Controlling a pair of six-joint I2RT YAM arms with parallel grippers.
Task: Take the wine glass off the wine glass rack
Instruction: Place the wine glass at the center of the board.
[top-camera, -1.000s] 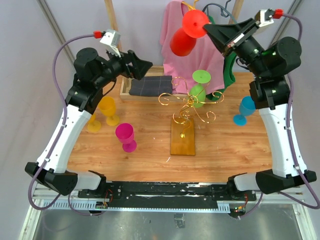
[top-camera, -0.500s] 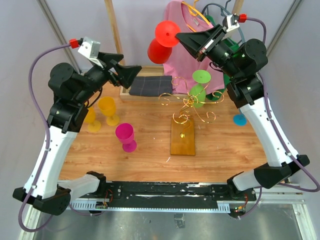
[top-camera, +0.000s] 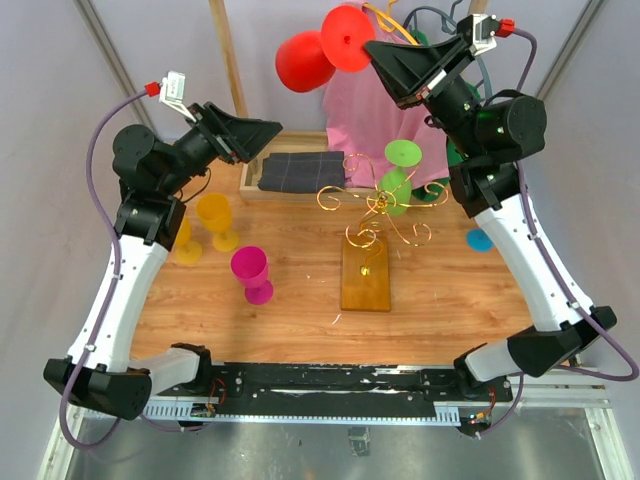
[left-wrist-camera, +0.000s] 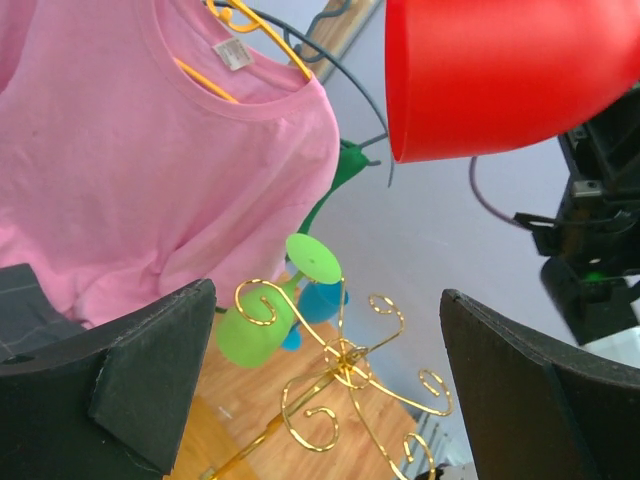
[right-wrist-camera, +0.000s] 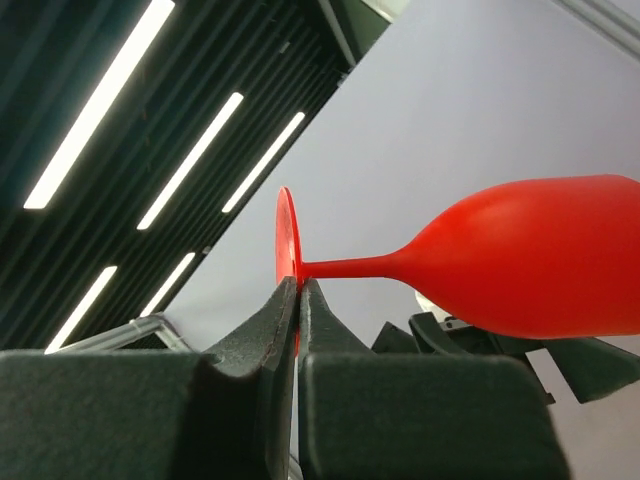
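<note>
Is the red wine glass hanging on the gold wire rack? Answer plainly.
No: the right gripper holds the red wine glass by its foot in the air, clear of the wine glass rack.

Wide left claw, tight right claw

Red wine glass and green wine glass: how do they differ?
The red wine glass is in the air, its foot pinched by the right gripper; the green wine glass hangs on the wine glass rack. The red lies sideways; the green hangs bowl down. Both are stemmed.

Red wine glass, gold-wired wine glass rack, pink shirt.
</note>
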